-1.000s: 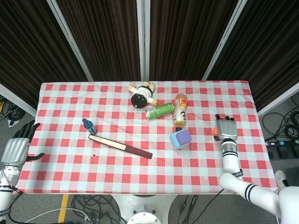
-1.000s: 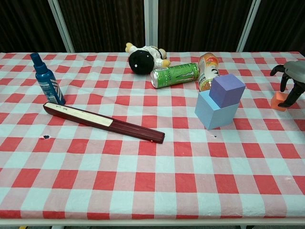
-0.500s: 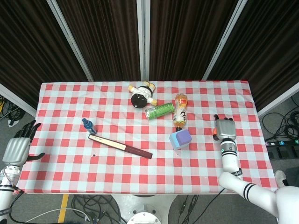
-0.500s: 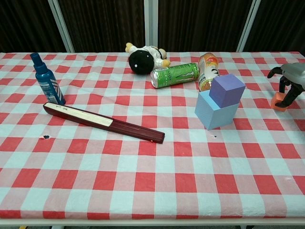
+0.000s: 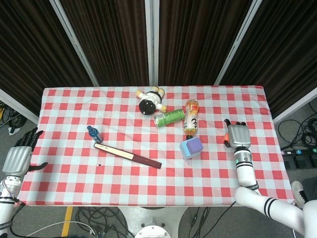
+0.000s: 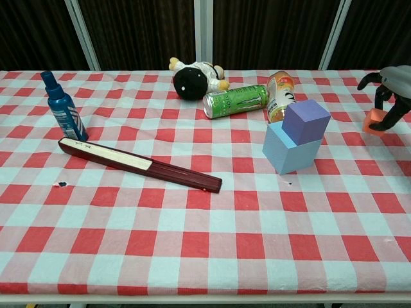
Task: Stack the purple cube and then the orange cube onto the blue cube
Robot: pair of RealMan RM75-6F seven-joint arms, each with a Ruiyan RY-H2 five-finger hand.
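On the checkered counter (image 6: 192, 218), I'm pinching the orange cube (image 6: 373, 119) in my right robot hand (image 6: 390, 90), palm down, right of the purple cube (image 6: 306, 120) sitting atop the blue cube (image 6: 289, 151); my left robot hand (image 5: 19, 156) is hanging spread.

Checked table (image 6: 192, 256) carries fan (image 6: 138, 164), spray bottle (image 6: 62, 109), can (image 6: 236, 101).

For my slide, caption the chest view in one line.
Purple cube stacked on blue cube; right robot hand holds the orange cube over the table's right side.
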